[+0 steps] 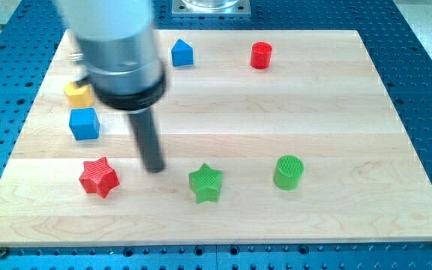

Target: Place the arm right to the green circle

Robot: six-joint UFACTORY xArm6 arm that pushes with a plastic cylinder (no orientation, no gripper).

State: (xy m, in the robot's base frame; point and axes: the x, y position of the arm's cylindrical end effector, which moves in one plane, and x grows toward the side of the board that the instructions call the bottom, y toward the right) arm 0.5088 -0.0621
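The green circle (288, 172) is a short green cylinder standing on the wooden board (336, 105) at the view's lower right. My tip (154, 169) rests on the board far to the view's left of it, between the red star (98, 177) and the green star (205, 183). The green star lies between my tip and the green circle. The tip touches no block.
A blue cube (84, 124) and a yellow block (79, 94), partly hidden by the arm's body, sit at the view's left. A blue house-shaped block (182, 53) and a red cylinder (261, 55) sit near the view's top. Blue perforated table surrounds the board.
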